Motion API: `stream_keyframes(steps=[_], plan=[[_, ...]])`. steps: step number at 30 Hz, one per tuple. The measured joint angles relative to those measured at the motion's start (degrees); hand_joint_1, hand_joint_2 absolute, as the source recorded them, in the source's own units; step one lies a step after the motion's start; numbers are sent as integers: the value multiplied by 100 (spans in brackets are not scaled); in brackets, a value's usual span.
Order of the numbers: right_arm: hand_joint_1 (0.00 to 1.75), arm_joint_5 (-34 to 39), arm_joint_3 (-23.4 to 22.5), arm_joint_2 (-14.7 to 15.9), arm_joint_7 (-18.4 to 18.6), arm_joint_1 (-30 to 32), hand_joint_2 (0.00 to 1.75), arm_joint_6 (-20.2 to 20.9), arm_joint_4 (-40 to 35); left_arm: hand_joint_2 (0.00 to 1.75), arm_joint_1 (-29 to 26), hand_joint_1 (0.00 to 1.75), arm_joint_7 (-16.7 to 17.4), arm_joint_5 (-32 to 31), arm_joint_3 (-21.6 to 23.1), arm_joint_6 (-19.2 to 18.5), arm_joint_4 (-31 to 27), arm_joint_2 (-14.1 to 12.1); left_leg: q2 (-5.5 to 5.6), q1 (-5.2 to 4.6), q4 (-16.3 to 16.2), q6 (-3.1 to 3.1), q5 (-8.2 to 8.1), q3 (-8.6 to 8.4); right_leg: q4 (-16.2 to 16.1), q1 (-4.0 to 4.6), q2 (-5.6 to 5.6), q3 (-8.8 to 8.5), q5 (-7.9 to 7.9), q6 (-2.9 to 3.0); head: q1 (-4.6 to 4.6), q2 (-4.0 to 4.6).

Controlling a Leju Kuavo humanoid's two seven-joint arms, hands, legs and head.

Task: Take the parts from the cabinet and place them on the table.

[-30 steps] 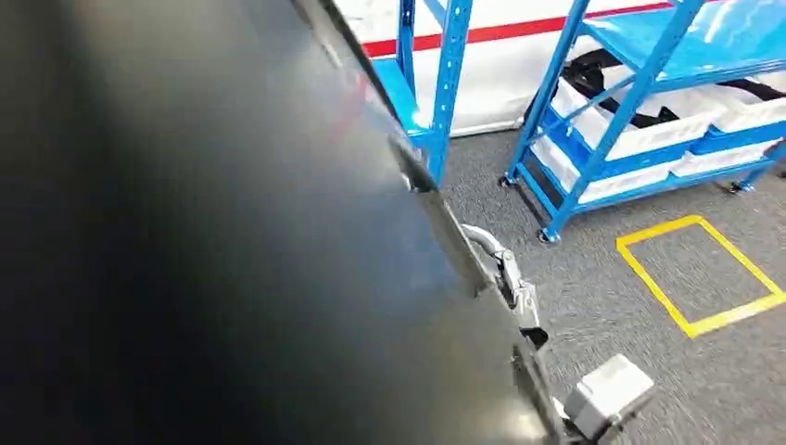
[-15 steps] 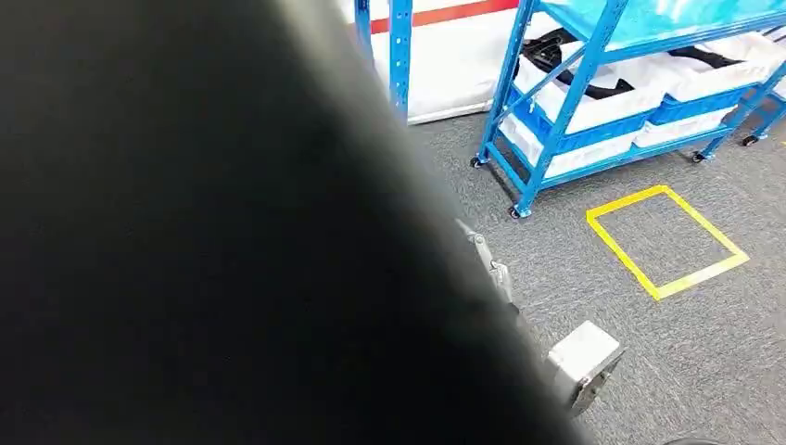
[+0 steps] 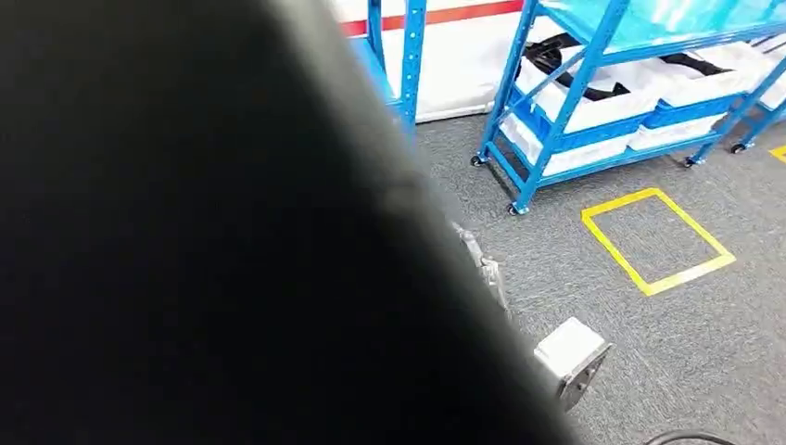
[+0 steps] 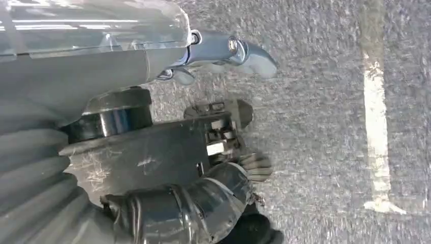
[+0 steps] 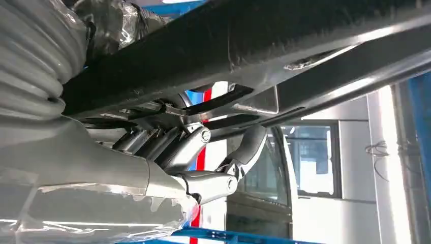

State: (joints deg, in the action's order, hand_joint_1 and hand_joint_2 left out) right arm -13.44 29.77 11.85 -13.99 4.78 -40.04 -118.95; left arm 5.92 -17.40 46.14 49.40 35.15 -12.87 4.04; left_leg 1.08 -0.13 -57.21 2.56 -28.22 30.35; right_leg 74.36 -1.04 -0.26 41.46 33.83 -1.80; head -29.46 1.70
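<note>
A large flat black part (image 3: 204, 241) is filling most of the head view, held up close in front of the robot and slanting from the upper middle down toward the lower right. Silver robot fingers (image 3: 482, 264) and a pale grey block (image 3: 570, 357) are sticking out along its lower right edge. Beyond it, grey carpet (image 3: 593, 278) is showing, with a square of yellow tape (image 3: 658, 243) on it and blue shelving (image 3: 593, 83) carrying white bins. In the right wrist view, the right hand (image 5: 203, 152) is reaching up under the black part (image 5: 244, 46), its fingers (image 5: 178, 145) curling against a metal bracket on the underside, so it appears to be grasping the part from below. In the left wrist view, the left hand (image 4: 213, 117) is open and empty beside the robot's own black lower body, above carpet with a pale strip of tape (image 4: 376, 112); the thumb (image 4: 228, 51) is standing off to one side. The part is off the shelves and being carried, so the step in hand looks like the carrying stage between cabinet and desk. No desk is visible. The next move probably calls for turning or walking until the desk comes into sight, keeping the broad panel level and clear of the shelving, because it is blocking much of the forward view.
</note>
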Motion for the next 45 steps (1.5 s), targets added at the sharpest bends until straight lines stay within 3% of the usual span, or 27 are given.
stream_keyframes(steps=[2, 3, 5, 6, 7, 10, 11, 12, 14, 16, 17, 18, 20, 21, 22, 26, 28, 29, 31, 33, 35, 36, 37, 41, 42, 43, 45], plan=[[175, -13, 0, 0, 0, 1, 175, -2, 0, 175, -11, 0, -46, 64, 0, 2, 0, -7, 53, -5, -40, -1, 21, 65, 253, 1, 7, 38, -3, -1, 0, 0], [175, -20, 0, -2, 7, 1, 175, 0, 0, 175, -19, 0, -83, 96, -2, 2, 0, -9, 104, -5, -66, -3, 25, 84, -13, -2, 12, -149, -175, 7, 2, 0], [175, -61, 0, -2, 22, -4, 175, 0, -2, 175, -15, 0, -142, 137, -4, 2, 0, -11, 210, 0, -137, -12, 19, 109, -1022, -14, 105, -741, -624, 35, 7, 0], [175, -83, 0, -2, 26, -7, 175, 0, 2, 175, -12, 0, -151, 168, -6, 4, 0, -11, 246, 7, -163, -33, 7, 156, -1280, -25, 362, -884, -534, 66, 9, 0], [175, -101, 0, -11, 24, 16, 175, -2, -7, 175, 16, 0, -146, 184, -9, 9, 0, -15, 287, -28, -250, -64, 5, 218, -1423, -33, 430, -915, -529, 62, -24, 2], [175, -96, 0, -28, -7, 11, 175, 0, -4, 175, -4, 0, -138, 201, -15, 22, 2, -45, 432, 20, -198, -196, 98, 309, -1367, 3, 287, -871, -542, 98, -11, 0], [175, -85, 0, -66, -13, 10, 175, 0, -4, 175, -14, 0, -131, 212, -15, 22, 2, -70, 484, -27, -224, -222, 108, 336, -1431, -68, 210, -882, -582, 147, -28, 2], [175, -79, 0, -79, -13, 2, 175, 0, -4, 175, -25, 0, -129, 229, -15, 24, 2, -87, 314, -27, -296, -234, 36, 368, -1469, -76, 144, -899, -601, 169, -53, 2], [175, -76, 0, -105, -22, 4, 175, 2, -4, 175, -13, 0, -129, 232, -15, 22, 2, -85, 33, -10, -926, -293, -385, 638, -1474, -51, -2, -877, -623, 204, -206, 4], [175, -70, 0, -107, -24, 5, 175, 0, -4, 175, -9, 0, -129, 238, -15, 20, 2, -94, -35, 10, -1797, -331, -780, 992, -1460, -21, -176, -852, -625, 207, -247, 4], [175, -63, 0, -107, -28, 7, 175, 0, -4, 175, -13, 0, -129, 240, -17, 18, 2, -94, -43, 16, -1967, -345, -789, 1050, -1452, -16, -254, -846, -625, 208, -276, 4], [175, -48, 0, -107, -31, 7, 175, 2, -4, 175, -17, 0, -129, 243, -17, 15, 2, -94, -55, 22, -1834, -343, -656, 961, -1448, -11, -324, -846, -625, 208, -306, 4], [175, 35, 0, -133, -77, 7, 175, 0, -4, 175, -9, 0, -129, 245, -17, 0, 2, -116, -168, 23, -890, -314, -186, 413, -1446, -5, -451, -862, -625, 207, -354, 4], [175, 89, 0, -155, -120, 7, 175, 2, -4, 175, 8, 0, -118, 238, -17, -4, 2, -129, -375, 13, -324, -282, -29, 93, -1446, -1, -509, -876, -624, 205, -395, 4], [175, 149, 0, -166, -147, 13, 175, 0, -11, 175, 39, 0, -75, 230, -17, -7, 2, -133, -503, -68, -124, -267, -105, 25, -1420, 50, -559, -859, -615, 183, -457, 4], [175, 359, 0, -168, -192, -2, 175, 0, -20, 175, 50, 0, 50, 181, -15, 68, 2, -164, -279, -76, -75, -104, 5, 128, -1458, 32, -746, -882, -668, 74, -544, 4], [175, 426, 0, -168, -201, 2, 175, 0, -20, 175, 36, 0, 55, 184, -15, 109, 2, -166, -202, -36, -15, -29, 86, 76, -1144, -3, -229, -740, -358, 38, -614, 7], [175, 448, 0, -168, -210, 4, 175, 0, -20, 175, 46, 0, 52, 184, -15, 118, 2, -166, -162, -38, -22, 7, 113, 100, -743, 8, -80, -577, -115, 41, -628, 2], [175, 487, 0, -168, -212, 8, 175, 0, -18, 175, 56, 0, 52, 186, -15, 122, 2, -166, -44, -50, -28, 30, 138, 148, 142, 9, 15, -204, 247, 42, -645, 2], [175, 516, 0, -168, -225, 9, 175, 0, -15, 175, 42, 0, 57, 201, -15, 122, 2, -166, 108, -46, -55, 24, 146, 167, 204, 2, 18, -199, 101, 43, -660, 0], [175, 540, 0, -168, -238, 7, 175, 0, -15, 175, 37, 0, 59, 227, -15, 122, 2, -166, 263, -26, -116, 4, 133, 170, -646, -25, 60, -630, -395, 43, -675, 0], [175, 544, 0, -168, -243, 5, 175, 0, -15, 175, 41, 0, 59, 229, -15, 122, 2, -166, 337, -16, -168, -29, 110, 188, -1135, -55, 222, -860, -607, 36, -682, 2], [175, 551, 0, -168, -249, 4, 175, 0, -4, 175, 49, 0, 59, 232, -15, 122, 0, -168, 393, -48, -234, -70, 88, 254, -1279, -71, 493, -898, -497, 31, -725, 2], [175, 603, 0, -181, -317, 11, 175, 2, -11, 175, 24, 0, 59, 256, -15, 125, 2, -175, 637, -3, -258, -213, 179, 420, -1354, -54, 318, -889, -516, 112, -927, -11], [175, 647, 0, -212, -341, -10, 175, 2, -31, 175, 4, 0, 57, 269, -15, 125, 0, -184, 496, 7, -330, -225, 108, 474, -1391, -80, 227, -902, -543, 157, -846, -22], [175, 654, 0, -254, -359, -18, 175, 2, -68, 175, -5, 0, 48, 286, -15, 125, 0, -184, 224, -20, -531, -263, -45, 555, -1414, -75, 178, -904, -554, 177, -760, -28], [175, 700, 0, -293, -435, -27, 175, 7, -144, 175, 7, 0, 20, 302, -15, 103, 0, -184, 4, 14, -1367, -323, -467, 938, -1416, -52, 6, -891, -559, 199, -616, -48]])
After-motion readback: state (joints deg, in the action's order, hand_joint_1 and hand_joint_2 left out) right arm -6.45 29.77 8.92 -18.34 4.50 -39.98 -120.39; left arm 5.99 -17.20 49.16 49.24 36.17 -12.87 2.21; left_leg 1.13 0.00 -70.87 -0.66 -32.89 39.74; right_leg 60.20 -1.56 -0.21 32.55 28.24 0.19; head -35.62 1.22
